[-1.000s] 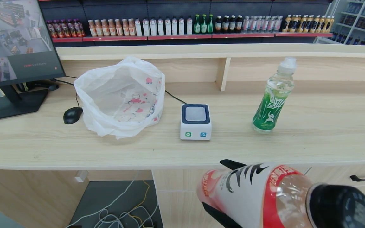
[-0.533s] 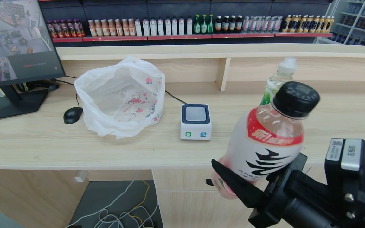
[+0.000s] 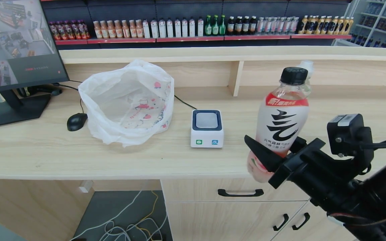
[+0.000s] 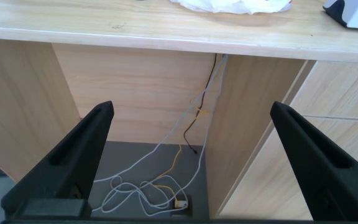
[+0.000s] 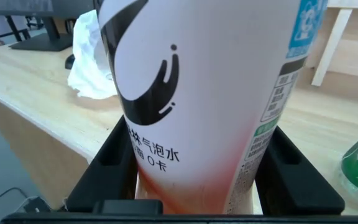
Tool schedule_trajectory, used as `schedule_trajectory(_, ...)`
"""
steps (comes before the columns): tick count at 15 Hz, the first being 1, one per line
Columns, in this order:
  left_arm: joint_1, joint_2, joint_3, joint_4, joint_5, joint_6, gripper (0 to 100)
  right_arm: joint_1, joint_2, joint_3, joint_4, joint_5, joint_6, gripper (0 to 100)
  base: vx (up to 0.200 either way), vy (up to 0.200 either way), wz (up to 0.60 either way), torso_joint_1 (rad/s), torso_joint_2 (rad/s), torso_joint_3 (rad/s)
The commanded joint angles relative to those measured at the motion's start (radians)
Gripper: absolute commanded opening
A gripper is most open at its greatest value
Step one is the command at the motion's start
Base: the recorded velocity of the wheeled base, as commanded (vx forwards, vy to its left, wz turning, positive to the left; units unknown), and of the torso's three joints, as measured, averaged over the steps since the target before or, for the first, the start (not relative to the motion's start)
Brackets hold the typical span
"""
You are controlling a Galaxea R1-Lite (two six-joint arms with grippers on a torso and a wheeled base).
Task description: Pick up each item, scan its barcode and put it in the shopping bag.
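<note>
Pink bottle [image 3: 281,127]: stood upright, right of the scanner [image 3: 206,128]; white label, black brush mark, red band (small print illegible).
Right gripper [image 3: 273,149]: clamped its lower body.
Left gripper [image 4: 191,111]: gaped wide, held nothing.
Shopping bag [image 3: 129,100]: sat left of scanner.

1. Bottle [image 3: 281,127]: white label with a large black brush-stroke character, small dark print beneath, and a red shoulder band with white characters.
2. Same label, right wrist view: column of fine print, blue square sign above.
3. Scanner [image 3: 207,129], middle of counter [image 3: 179,157]: green and blue square icons on its front.
4. Monitor [image 3: 15,43], far-left corner: red logo line, illegible.
</note>
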Motion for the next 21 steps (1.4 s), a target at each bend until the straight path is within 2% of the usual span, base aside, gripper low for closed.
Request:
schedule_trajectory(1, 0.0, 0.0, 0.0, 0.0, 0.0, 0.0, 100, -0.045, 0.033, -0.042, -0.002, 0.023, 0.0, 0, 0.0, 0.0, 0.0, 0.0, 0.0, 0.0)
schedule_trajectory(4, 0.0, 0.0, 0.0, 0.0, 0.0, 0.0, 100, -0.103, 0.057, -0.101, -0.002, 0.04, 0.001, 0, 0.0, 0.0, 0.0, 0.0, 0.0, 0.0)
schedule_trajectory(13, 0.0, 0.0, 0.0, 0.0, 0.0, 0.003, 100, -0.121, 0.125, -0.226, -0.002, 0.032, 0.043, 0, 0.0, 0.0, 0.0, 0.0, 0.0, 0.0)
schedule_trajectory(15, 0.0, 0.0, 0.0, 0.0, 0.0, 0.003, 100, -0.134, 0.146, -0.318, -0.002, 0.031, 0.041, 0, 0.0, 0.0, 0.0, 0.0, 0.0, 0.0)
schedule_trajectory(17, 0.0, 0.0, 0.0, 0.0, 0.0, 0.002, 100, -0.135, 0.155, -0.329, -0.002, 0.031, 0.043, 0, 0.0, 0.0, 0.0, 0.0, 0.0, 0.0)
schedule_trajectory(21, 0.0, 0.0, 0.0, 0.0, 0.0, -0.001, 100, -0.15, 0.154, -0.334, -0.002, 0.028, 0.064, 0, 0.0, 0.2, 0.0, 0.004, 0.0, 0.007)
